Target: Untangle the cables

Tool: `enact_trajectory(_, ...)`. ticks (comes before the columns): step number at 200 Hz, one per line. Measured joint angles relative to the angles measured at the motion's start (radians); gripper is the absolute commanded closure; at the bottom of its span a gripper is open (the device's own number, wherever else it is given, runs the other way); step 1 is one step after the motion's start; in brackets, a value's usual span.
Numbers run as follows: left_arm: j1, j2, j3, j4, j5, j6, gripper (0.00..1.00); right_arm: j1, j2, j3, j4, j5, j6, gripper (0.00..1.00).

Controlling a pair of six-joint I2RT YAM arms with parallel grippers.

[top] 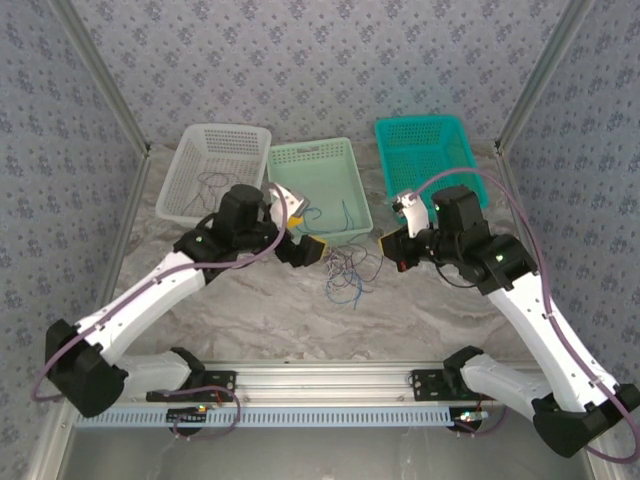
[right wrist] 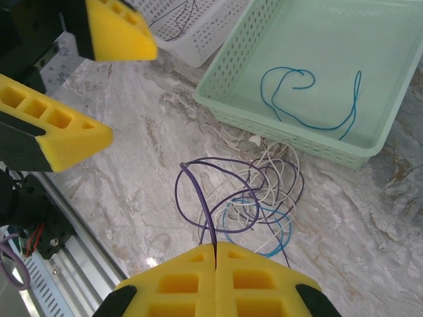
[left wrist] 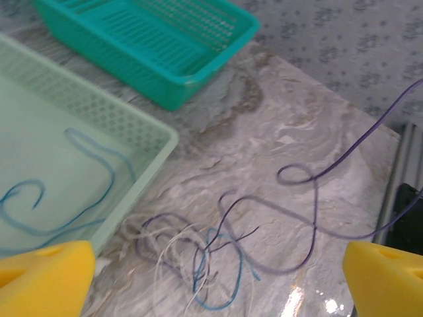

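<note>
Purple cable [right wrist: 200, 201] — you see it pinched in the right gripper [right wrist: 216, 254], jaws pressed together, at the bottom centre. The other cables [top: 348, 272] lie tangled on the table [top: 250, 310] in the middle of the top view — the left gripper [left wrist: 218, 277] is spread wide beside them.

We list, along the back of the table [top: 285, 320]: left basket [top: 230, 129], middle basket [top: 310, 147], right basket [top: 420, 121]. One cable [top: 211, 183] lies in the left, another cable [top: 346, 213] in the middle; the tangle [top: 345, 272] lies on the table before the middle basket.
</note>
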Motion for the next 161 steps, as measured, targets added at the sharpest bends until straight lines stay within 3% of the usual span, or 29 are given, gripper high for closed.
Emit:
enact_trajectory(88, -0.099, 0.266, 0.231, -0.011, 0.152, 0.127, 0.21, 0.012, 0.000, 0.000, -0.002, -0.032, -0.016, 1.00)
enact_trajectory(107, -0.113, 0.307, 0.257, -0.017, 0.168, 0.142, 0.36, 0.012, -0.001, 0.000, 0.002, -0.032, -0.019, 1.00)
enact_trajectory(140, -0.126, 0.349, 0.290, -0.019, 0.178, 0.145, 0.85, 0.012, -0.007, 0.000, 0.004, -0.030, -0.022, 1.00)
enact_trajectory(148, -0.126, 0.350, 0.293, -0.025, 0.178, 0.147, 0.94, 0.012, -0.008, 0.000, 0.003, -0.020, -0.022, 0.93)
enact_trajectory(161, -0.126, 0.351, 0.303, -0.034, 0.170, 0.145, 1.00, 0.011, -0.009, 0.000, 0.003, 0.011, -0.018, 0.69)
